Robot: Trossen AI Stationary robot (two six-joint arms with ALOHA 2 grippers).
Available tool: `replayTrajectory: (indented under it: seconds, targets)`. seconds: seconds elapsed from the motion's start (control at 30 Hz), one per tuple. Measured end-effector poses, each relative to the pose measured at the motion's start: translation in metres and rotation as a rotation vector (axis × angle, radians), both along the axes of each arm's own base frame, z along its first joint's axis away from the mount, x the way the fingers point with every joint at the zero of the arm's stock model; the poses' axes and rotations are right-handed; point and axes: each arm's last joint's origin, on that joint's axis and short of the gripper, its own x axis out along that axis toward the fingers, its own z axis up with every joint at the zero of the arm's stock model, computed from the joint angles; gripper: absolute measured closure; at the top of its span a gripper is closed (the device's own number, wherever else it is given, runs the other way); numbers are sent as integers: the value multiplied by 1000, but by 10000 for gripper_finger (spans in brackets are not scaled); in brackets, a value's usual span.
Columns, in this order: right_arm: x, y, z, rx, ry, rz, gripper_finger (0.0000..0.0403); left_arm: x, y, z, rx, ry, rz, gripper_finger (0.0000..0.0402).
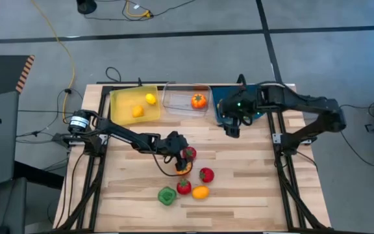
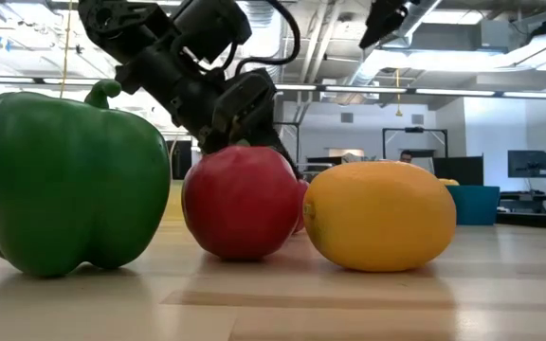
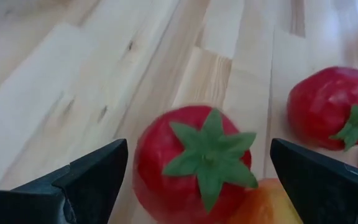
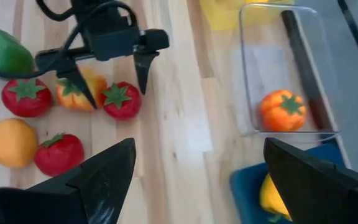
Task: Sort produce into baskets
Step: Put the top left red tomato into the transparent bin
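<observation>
Left gripper (image 1: 186,156) low over the wooden table (image 1: 252,188), fingers spread wide, straddling a red tomato (image 3: 194,165) without gripping it. An orange-yellow pepper (image 4: 79,90) sits touching that tomato. Rest of the loose cluster is nearby: two more red tomatoes, orange citrus (image 1: 200,192), green pepper (image 1: 167,195).

Right gripper (image 1: 231,123) hovers above the blue bin (image 1: 221,104), fingers wide, empty.

Yellow bin (image 1: 119,104) holds a lemon and an orange; clear bin (image 1: 174,101) holds an orange tomato-shaped piece (image 1: 199,101). Grey floor with cables around; open workshop behind.
</observation>
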Motion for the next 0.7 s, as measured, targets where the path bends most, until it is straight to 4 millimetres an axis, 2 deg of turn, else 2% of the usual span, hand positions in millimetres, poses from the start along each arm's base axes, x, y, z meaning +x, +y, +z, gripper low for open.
replayTrajectory:
  seconds: [0.3, 0.7]
  targets:
    - [4, 17, -38, 53, 13, -1, 21, -3, 0, -4, -55, 48, 49, 19]
    - [26, 32, -78, 58, 50, 47, 21, -3, 0, -3, -35, 40, 39, 27]
